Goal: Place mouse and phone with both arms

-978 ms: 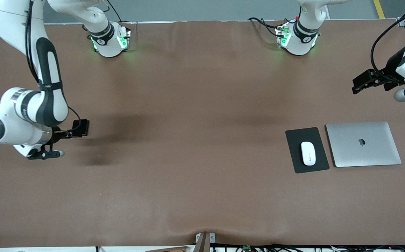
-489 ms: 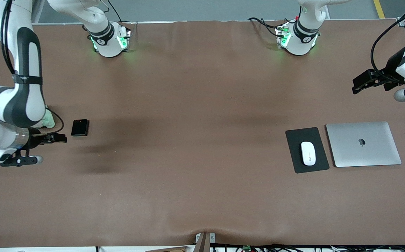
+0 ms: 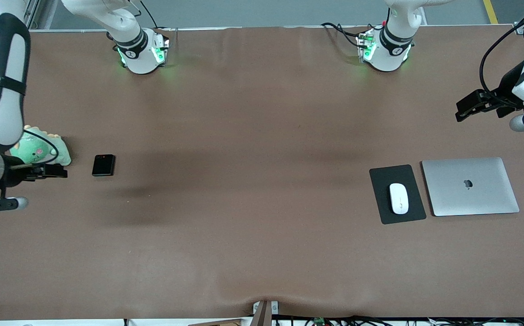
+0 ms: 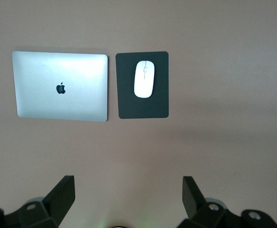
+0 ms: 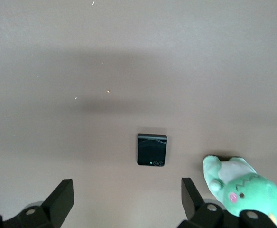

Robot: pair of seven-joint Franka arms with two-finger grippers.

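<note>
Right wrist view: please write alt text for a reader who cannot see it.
A small black, nearly square phone lies flat on the brown table, with a pale green plush toy beside it. The right gripper hangs open above them, its two black fingers wide apart and holding nothing.

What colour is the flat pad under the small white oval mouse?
The flat rectangular pad is black; the left wrist view shows it best.
</note>
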